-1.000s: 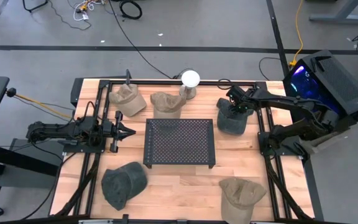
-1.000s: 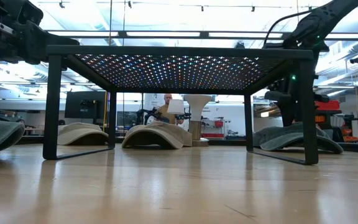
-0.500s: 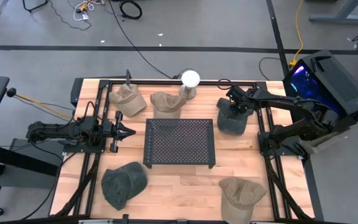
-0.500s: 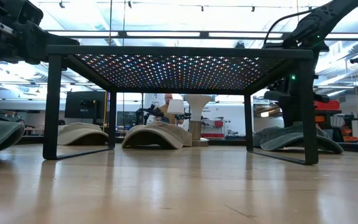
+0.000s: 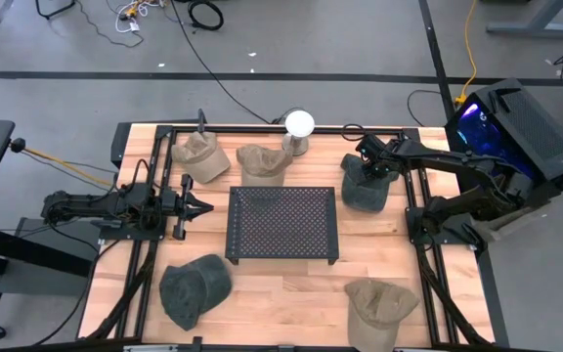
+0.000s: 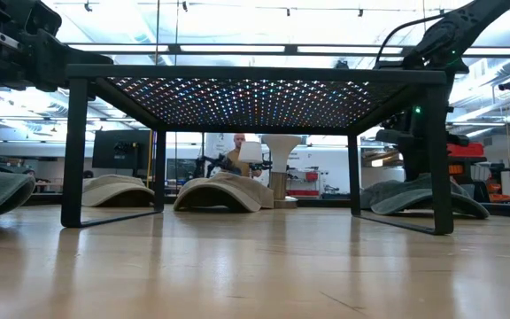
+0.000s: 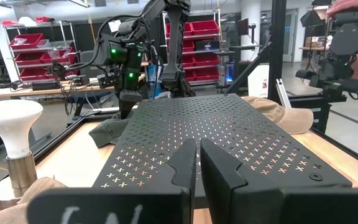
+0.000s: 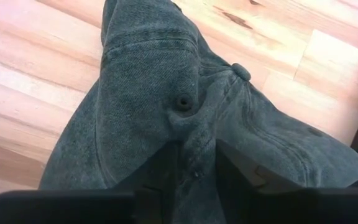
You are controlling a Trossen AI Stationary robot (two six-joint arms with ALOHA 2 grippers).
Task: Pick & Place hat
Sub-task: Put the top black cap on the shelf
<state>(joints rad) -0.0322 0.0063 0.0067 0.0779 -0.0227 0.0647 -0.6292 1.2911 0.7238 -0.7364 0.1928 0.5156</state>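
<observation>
A dark green hat (image 5: 364, 192) lies at the table's far right, resting on its rim and brim on the wood (image 6: 414, 197). My right gripper (image 5: 370, 172) points steeply down onto its crown and is shut on it (image 8: 197, 167). My left gripper (image 5: 203, 206) waits shut at the table's left, level and pointing at the black perforated rack (image 5: 281, 223), its fingers (image 7: 197, 163) touching nothing. My right gripper pinches a raised fold of the hat's crown cloth (image 8: 196, 146) between its two fingers, just beside an eyelet (image 8: 183, 101) and a short way from the top button (image 8: 241, 71). The fingers come from above, slanting down. The hat still lies on the table.
The black rack stands on legs mid-table. Two tan hats (image 5: 200, 156) (image 5: 264, 163) and a white bulb-shaped stand (image 5: 299, 125) sit along the far edge. Another dark hat (image 5: 194, 289) and a tan hat (image 5: 379, 303) lie near the front edge. A person sits beyond the table (image 6: 240, 152).
</observation>
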